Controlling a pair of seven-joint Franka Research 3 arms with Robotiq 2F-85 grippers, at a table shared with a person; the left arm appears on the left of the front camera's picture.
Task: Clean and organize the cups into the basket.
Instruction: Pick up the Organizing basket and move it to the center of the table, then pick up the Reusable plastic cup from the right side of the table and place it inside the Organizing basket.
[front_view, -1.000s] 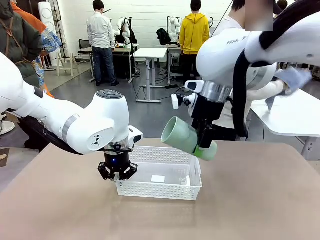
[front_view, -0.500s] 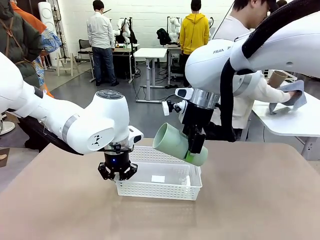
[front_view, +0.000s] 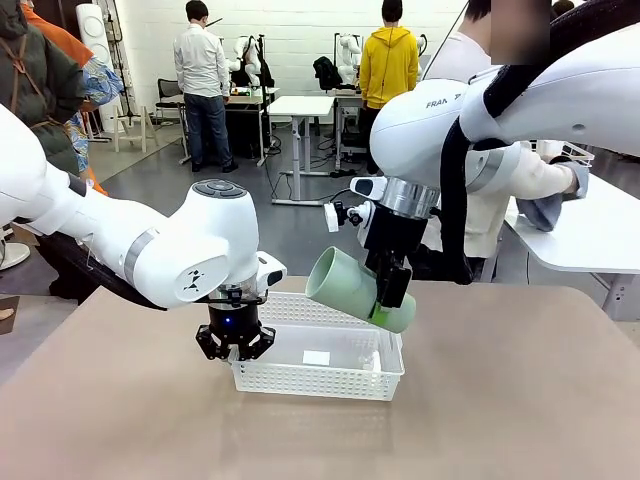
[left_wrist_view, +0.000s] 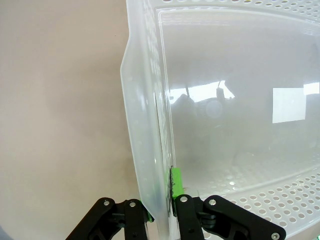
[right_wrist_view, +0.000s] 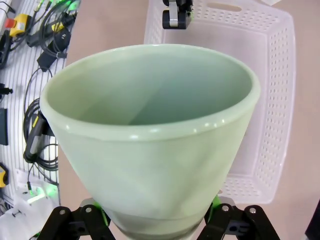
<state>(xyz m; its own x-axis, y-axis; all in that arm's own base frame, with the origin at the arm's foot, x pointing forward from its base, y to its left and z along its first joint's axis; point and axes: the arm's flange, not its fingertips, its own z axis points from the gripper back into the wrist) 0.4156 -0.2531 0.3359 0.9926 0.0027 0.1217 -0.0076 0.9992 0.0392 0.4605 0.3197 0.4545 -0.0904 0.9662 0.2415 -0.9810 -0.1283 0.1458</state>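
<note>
On the right arm (front_view: 470, 110), the jaws hold the mint green cup (front_view: 350, 285) by its narrow bottom. The cup lies tipped, mouth pointing left, just above the right half of the white basket (front_view: 320, 378). It probably needs to go straight down. On the left arm (front_view: 190, 250), the jaws pinch the basket's left wall on the table (front_view: 500, 400).

Left gripper (front_view: 236, 350), pointing down, is clamped on the left end wall of a white mesh basket (front_view: 330, 378) on a tan table (front_view: 500, 400); right gripper (front_view: 392, 300) grips a mint green cup (front_view: 345, 283) near its base, tilted, mouth pointing to that gripper's left; the basket sits just below it.
</note>
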